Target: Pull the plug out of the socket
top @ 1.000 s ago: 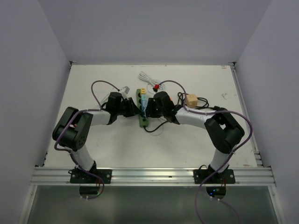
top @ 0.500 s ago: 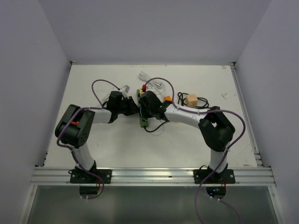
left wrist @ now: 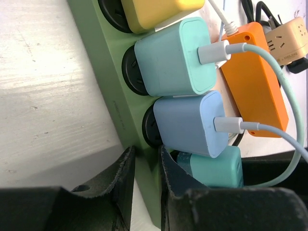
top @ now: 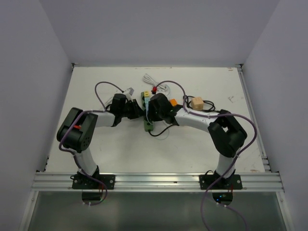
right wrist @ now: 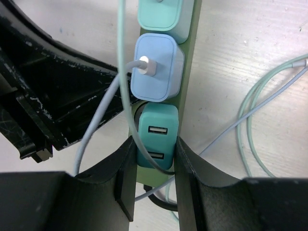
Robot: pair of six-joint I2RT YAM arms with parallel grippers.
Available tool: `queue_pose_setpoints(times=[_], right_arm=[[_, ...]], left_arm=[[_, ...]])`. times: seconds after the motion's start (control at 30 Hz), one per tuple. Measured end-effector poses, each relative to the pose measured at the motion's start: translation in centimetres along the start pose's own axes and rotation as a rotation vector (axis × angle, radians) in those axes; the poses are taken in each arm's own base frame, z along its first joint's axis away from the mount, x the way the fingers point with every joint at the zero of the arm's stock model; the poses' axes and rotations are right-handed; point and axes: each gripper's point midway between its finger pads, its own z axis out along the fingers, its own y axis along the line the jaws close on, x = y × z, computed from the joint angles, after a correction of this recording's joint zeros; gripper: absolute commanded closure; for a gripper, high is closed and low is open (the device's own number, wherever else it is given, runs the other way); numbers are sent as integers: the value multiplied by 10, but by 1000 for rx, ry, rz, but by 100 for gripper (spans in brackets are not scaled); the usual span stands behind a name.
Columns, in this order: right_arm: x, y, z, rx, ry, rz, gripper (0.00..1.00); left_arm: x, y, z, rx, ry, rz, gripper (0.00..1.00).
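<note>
table [top: 96, 144]: white, grey walls around.
left gripper [left wrist: 146, 155]: from 9 o'clock, pinching the socket [left wrist: 103, 72] at its near end.
right gripper [right wrist: 155, 143]: from 3 o'clock, clamped around the plug [right wrist: 158, 130].
plug: one, teal, two USB ports, socket's 6 o'clock end.
socket: one dark-green strip, table centre, four outlets filled.
toward 12 o'clock: blue charger [left wrist: 187, 122], mint charger [left wrist: 173, 57], yellow charger [left wrist: 154, 9].

Blk/wht arms [top: 192, 118] w/ purple cables [top: 103, 83]

Dark-green socket strip [right wrist: 189, 72] lying flat; teal plug [right wrist: 158, 137] seated in end socket.
</note>
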Motion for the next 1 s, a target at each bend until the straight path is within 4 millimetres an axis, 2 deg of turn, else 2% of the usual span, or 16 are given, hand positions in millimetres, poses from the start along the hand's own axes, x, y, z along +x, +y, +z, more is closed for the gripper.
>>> queue_pose_setpoints(times=[0.13,0.2,0.37,0.67,0.87,1.0], right_arm=[[0,-8,-1,-124,-5,148,77],[-2,-9,-2,-141,-3,166,76],[-3,-5,-1,-98,6,112,76],[-4,2,1,109,20,-82,75],[-2,2,2,110,15,-82,74],[-2,-2,1,27,3,16,75]], left_arm=[[-3,-3,1,7,-6,8,100],[-5,-4,4,9,-17,14,100],[-5,-4,5,9,-17,16,100],[-5,-3,6,5,-8,18,100],[-5,-3,6,8,-3,23,100],[-5,-3,6,9,0,26,100]])
